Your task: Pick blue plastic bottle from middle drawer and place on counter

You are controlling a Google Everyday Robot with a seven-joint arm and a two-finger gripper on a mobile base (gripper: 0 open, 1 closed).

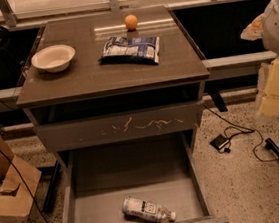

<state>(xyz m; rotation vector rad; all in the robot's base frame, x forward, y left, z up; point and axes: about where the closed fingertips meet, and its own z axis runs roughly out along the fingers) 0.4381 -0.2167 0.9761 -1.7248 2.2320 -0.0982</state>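
Observation:
The blue plastic bottle [148,209] lies on its side near the front of the open middle drawer [111,172], its white cap pointing right. The counter [90,74] is the dark top of the cabinet above it. My gripper [274,90] hangs at the far right edge of the view, pale yellow below a white arm segment. It is level with the cabinet's upper part, well to the right of it and far from the bottle. It holds nothing that I can see.
On the counter stand a white bowl [53,58], a blue-and-white snack bag [130,49] and an orange [131,22]. The drawer with the scratched front [121,127] is closed. A cardboard box [8,199] sits on the floor at left; cables and a black adapter [219,142] at right.

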